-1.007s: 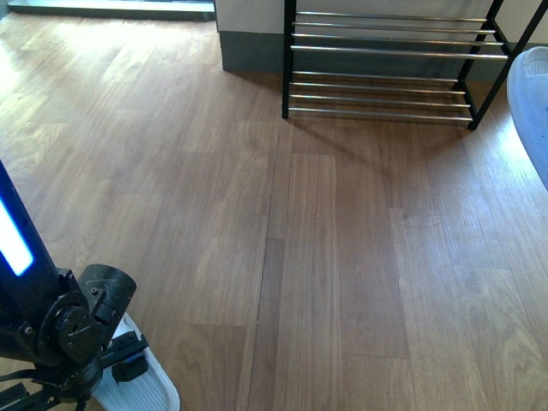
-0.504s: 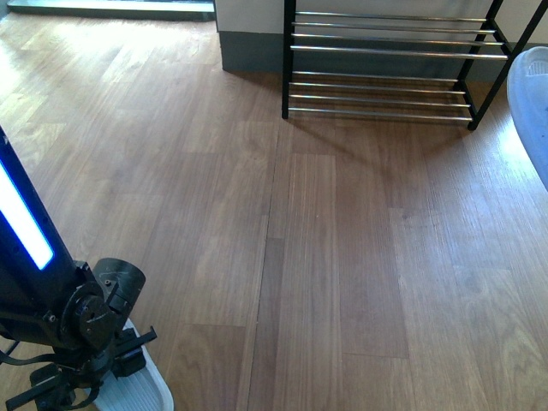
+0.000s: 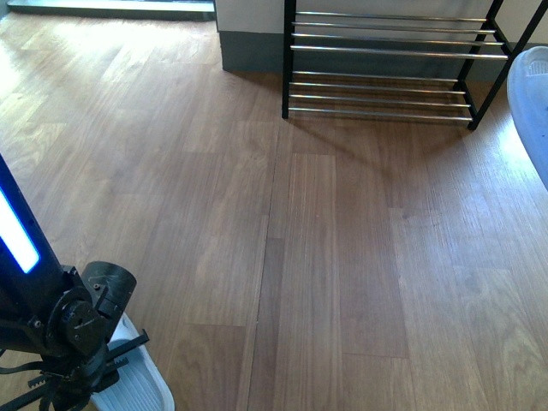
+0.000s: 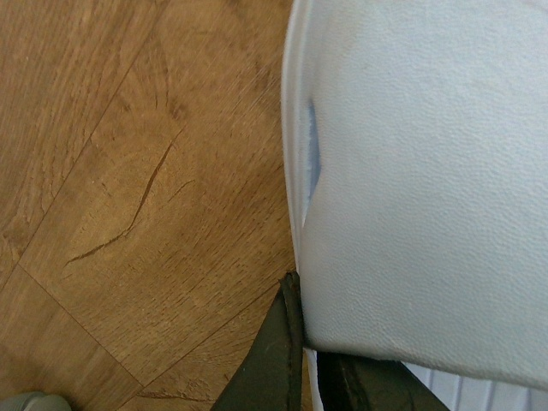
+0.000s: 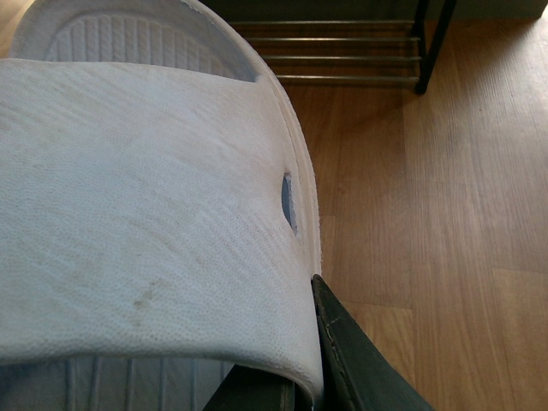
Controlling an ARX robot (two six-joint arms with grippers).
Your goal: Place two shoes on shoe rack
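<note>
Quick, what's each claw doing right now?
Left claw: closed on the strap of one light blue slide.
Right claw: closed on the strap of the other slide.

Ahead of the left claw (image 3: 103, 370) the wooden floor (image 3: 325, 257) is bare up to the shoe rack (image 3: 385, 51).

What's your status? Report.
Right gripper shut on right slide. Left gripper astride strap of left slide, grip unconfirmed. Nothing seen blocking shoe rack.
</note>
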